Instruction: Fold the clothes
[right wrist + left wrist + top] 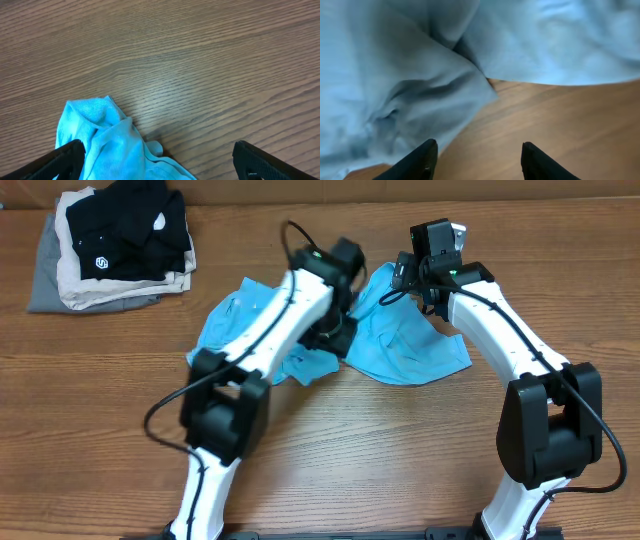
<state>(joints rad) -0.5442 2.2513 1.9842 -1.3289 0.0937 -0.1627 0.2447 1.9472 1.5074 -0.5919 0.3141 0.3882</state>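
flattening step: t-shirt [410, 350] lies bunched on the table [400, 460]; left tool [477, 150] and right tool [157, 150] gape empty. next, likely grasp corners, spread flat.

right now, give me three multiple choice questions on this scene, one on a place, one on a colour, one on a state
1. Where does the pile of folded clothes lie on the table? A far left corner; B near right corner; C centre.
2. What colour is the crumpled shirt? A red; B light blue; C green.
3. How is the right gripper? A shut on the shirt; B shut, empty; C open, gripping nothing.
Answers: 1 A, the overhead view shows it at the far left; 2 B, sky-blue cloth shows in every view; 3 C, its jaws stand wide apart in the wrist view.
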